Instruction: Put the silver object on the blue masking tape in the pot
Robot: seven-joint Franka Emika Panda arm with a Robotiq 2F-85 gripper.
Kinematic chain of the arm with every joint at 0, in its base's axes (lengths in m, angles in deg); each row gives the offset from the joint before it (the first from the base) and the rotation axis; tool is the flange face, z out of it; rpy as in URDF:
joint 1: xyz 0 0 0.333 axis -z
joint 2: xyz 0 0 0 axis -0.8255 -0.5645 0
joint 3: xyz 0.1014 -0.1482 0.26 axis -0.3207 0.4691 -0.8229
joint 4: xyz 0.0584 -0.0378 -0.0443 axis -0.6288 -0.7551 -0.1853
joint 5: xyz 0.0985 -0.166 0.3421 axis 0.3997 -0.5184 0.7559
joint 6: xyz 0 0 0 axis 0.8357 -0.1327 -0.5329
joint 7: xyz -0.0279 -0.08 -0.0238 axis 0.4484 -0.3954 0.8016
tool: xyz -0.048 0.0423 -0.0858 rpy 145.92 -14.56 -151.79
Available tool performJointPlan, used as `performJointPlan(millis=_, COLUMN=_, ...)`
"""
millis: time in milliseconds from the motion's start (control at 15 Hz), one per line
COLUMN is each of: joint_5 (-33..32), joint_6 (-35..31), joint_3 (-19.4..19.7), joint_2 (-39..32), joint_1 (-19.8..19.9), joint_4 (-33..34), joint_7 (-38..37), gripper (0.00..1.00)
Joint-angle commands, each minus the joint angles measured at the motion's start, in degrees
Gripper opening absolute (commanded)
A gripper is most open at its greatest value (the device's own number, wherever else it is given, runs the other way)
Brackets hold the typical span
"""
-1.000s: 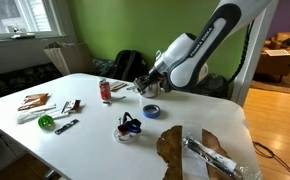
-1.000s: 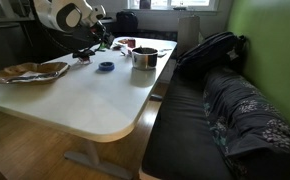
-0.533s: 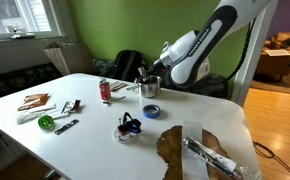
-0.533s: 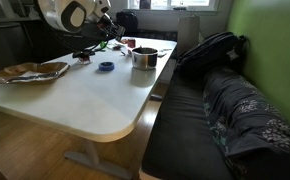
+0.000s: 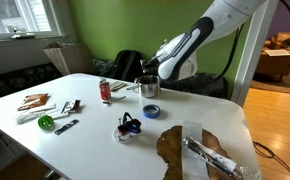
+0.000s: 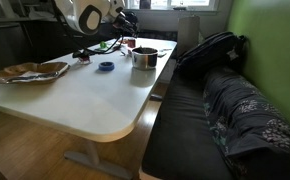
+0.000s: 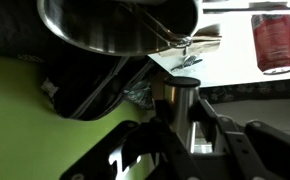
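1. We are clamping the gripper (image 7: 182, 108) on the silver cylinder (image 7: 177, 98), jaws pressing its sides.
2. We are holding the cylinder close by the pot (image 7: 115, 25); whether they are touching, we cannot tell.
3. In an exterior view, the gripper (image 5: 146, 67) is hanging at the pot's (image 5: 150, 88) far edge.
4. The tape (image 5: 151, 109) is lying on the table (image 5: 90, 135) near the pot, with the can (image 5: 105, 91) standing further off.

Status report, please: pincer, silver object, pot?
Pincer shut on silver object. Object off blue tape, close to pot, not yet inside. Nothing seen between them.
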Motion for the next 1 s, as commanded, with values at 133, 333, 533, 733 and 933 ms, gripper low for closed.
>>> performJointPlan(millis=133, joint_5=12.44, joint_6=7.57, joint_3=13.44, joint_2=-8.2, joint_1=-9.65, joint_4=8.23, joint_7=1.46, gripper=0.11)
performJointPlan(millis=333, joint_5=16.28, joint_6=12.43, joint_3=20.11, joint_2=-10.65, joint_1=-14.35, joint_4=9.6, joint_7=0.14, gripper=0.11)
performJointPlan(millis=533, joint_5=18.15, joint_6=17.14, joint_3=26.13, joint_2=-13.07, joint_1=-18.53, joint_4=10.56, joint_7=-1.48, gripper=0.18)
performJointPlan(millis=733, joint_5=18.88, joint_6=21.49, joint_3=31.42, joint_2=-15.21, joint_1=-21.94, joint_4=11.15, joint_7=-4.57, gripper=0.62)
performJointPlan(millis=933, joint_5=18.52, joint_6=23.26, joint_3=34.03, joint_2=-16.06, joint_1=-23.85, joint_4=11.76, joint_7=-7.6, gripper=0.84)
